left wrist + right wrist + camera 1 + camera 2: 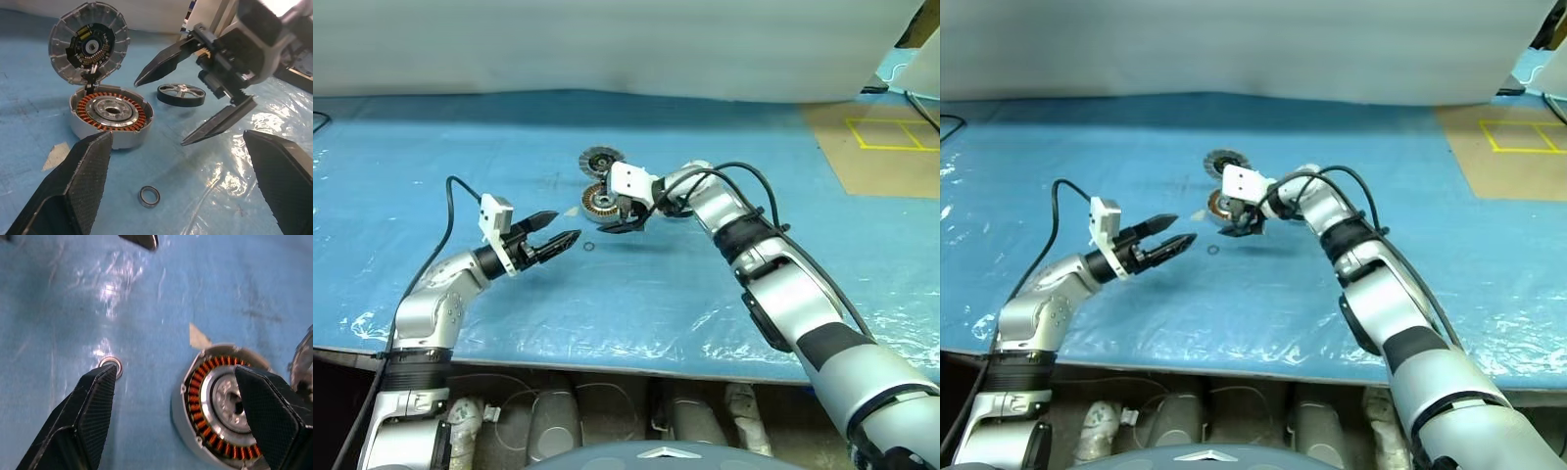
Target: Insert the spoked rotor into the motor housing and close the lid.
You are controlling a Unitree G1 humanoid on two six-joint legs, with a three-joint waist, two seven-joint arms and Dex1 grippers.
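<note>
two black textured fingers [88, 176] of the left gripper [563, 229] are rising closest to the lens in the left wrist view, standing wide apart and grasping nothing. just past them a small metal ring [149, 196] is lying flat on the blue plastic sheet [460, 127] covering the table. beyond the ring, the motor housing [111, 113] is sitting upright on the sheet, showing its circle of copper-coloured windings around a silver centre hub. the lid [89, 45] is standing tilted up and open at the far edge of the housing, joined to it there, its inner face with a dark round insert turned toward the lens. beside the housing, a little apart from it, the spoked rotor [181, 94] is lying flat on the sheet, black rim outside and silver spokes inside. the right gripper [195, 105] is hanging in the air near the rotor and housing, its two pointed fingers spread and grasping nothing. in the head views the right arm is reaching across to the housing, and the left gripper is hovering well to the left of it, pointing toward it. a tan scrap [198, 337] is lying on the sheet next to the housing.
</note>
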